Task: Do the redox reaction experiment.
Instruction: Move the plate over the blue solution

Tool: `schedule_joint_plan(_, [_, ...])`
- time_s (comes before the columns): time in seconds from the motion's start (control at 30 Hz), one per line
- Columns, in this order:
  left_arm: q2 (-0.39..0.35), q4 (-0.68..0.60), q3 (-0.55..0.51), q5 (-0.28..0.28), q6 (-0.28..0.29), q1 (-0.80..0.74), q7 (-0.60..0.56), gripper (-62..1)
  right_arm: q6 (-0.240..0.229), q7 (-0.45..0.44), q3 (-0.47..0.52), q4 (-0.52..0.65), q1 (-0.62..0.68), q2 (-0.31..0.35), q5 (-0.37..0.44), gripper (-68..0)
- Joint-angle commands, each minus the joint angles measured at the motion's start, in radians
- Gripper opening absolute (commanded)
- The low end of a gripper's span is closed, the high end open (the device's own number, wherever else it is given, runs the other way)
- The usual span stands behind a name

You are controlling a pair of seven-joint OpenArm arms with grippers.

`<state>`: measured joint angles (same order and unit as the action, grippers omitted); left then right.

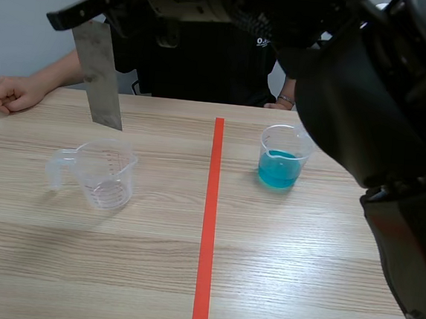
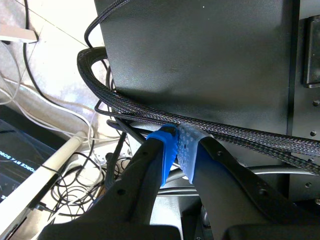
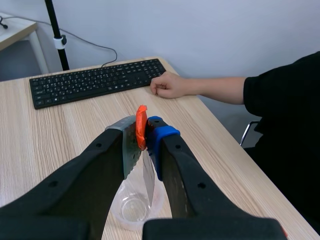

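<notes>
Pale wooden counter: the right claw pinched one metal strip above one empty measuring cup at left. One blue-liquid beaker stood right. The left claw was pressed together.

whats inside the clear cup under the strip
The measuring cup looks empty; the metal strip in the right gripper hangs above it, not inside. The gripper covers none of its base.
</notes>
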<state>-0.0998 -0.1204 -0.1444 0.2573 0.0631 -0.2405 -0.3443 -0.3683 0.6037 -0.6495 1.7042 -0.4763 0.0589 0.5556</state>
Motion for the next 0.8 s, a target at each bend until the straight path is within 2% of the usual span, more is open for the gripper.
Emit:
schedule_joint_plan(0.0, [0.000,-0.011,-0.002,-0.002,0.002,-0.006,-0.006,-56.7,-0.019,0.013,0.028,0.019,-0.031,0.002,0.022,-66.9])
schedule_joint_plan(0.3, [0.000,-0.011,-0.002,-0.002,0.002,-0.006,-0.006,-56.7,-0.026,0.160,0.181,0.041,-0.031,0.018,0.074,-66.9])
schedule_joint_plan(0.57, [0.000,-0.011,-0.002,-0.002,0.002,-0.006,-0.006,-56.7,-0.070,0.166,0.295,0.041,-0.031,0.153,0.173,-66.9])
schedule_joint_plan(0.77, [0.000,-0.011,-0.002,-0.002,0.002,-0.006,-0.006,-56.7,-0.075,0.165,0.378,0.040,-0.031,0.250,0.216,-66.9])
